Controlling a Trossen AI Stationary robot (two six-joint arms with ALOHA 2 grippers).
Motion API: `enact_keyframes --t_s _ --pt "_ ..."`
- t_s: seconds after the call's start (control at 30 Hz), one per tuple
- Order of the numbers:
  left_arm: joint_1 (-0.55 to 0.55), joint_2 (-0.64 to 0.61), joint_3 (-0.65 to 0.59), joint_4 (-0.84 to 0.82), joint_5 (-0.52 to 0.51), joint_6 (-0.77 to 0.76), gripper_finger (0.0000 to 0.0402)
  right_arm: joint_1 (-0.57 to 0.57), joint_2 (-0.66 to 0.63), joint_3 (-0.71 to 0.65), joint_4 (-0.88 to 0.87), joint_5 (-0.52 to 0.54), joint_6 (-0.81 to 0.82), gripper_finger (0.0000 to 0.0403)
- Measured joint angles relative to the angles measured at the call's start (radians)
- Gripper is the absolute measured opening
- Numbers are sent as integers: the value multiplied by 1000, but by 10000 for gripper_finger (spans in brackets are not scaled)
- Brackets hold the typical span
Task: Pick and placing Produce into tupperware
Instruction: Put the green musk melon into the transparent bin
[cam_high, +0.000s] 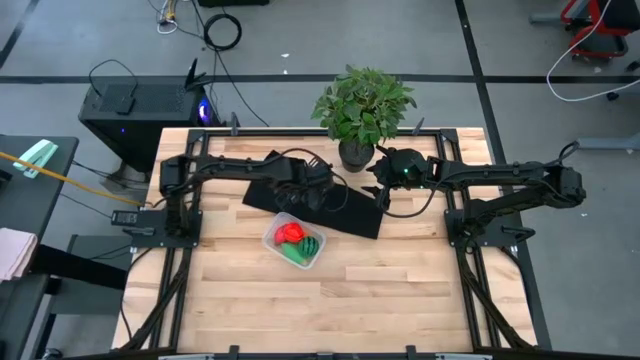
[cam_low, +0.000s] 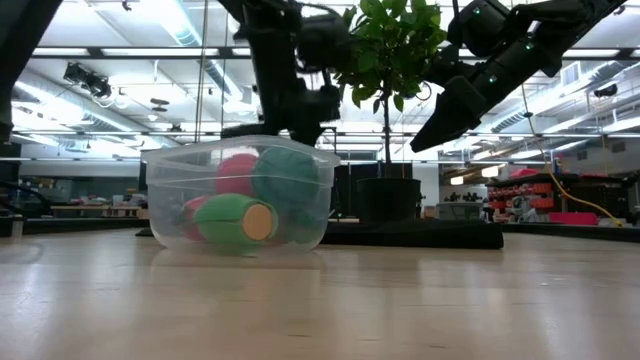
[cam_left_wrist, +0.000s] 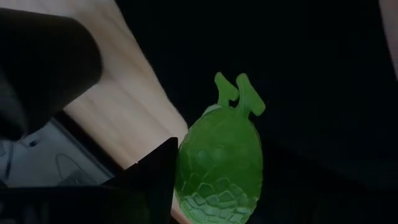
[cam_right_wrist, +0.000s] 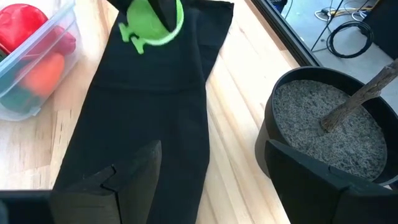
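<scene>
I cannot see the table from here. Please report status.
Left gripper holds light green produce piece above black mat. Right gripper open, near plant pot. Tupperware path unobstructed.

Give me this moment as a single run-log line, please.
left gripper: shut on green fruit, above black mat | right gripper: open, empty, beside plant pot | container: holds several pieces

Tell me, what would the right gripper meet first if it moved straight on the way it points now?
Probably the black cloth mat: the open right gripper looks down along it, beside the black plant pot. Depth is unclear.
</scene>
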Motion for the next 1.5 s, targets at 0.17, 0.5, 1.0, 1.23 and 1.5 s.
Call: enact_keyframes --t_s 0.17,0.5,1.0,1.23,1.5 --pt "-44 -64 0 -29 -12 -88 207 0 0 0 0 0 7 291" --pt "-185 -188 -1 -136 -23 -367 207 0 0 0 6 0 7 291" --pt "-375 -203 0 -212 -38 -721 207 0 0 0 27 0 -1 291" --pt "-427 -203 0 -219 -14 -836 207 0 0 0 51 1 -4 291" --pt "-433 -203 -41 -225 37 -908 207 0 0 0 60 1 -4 291"
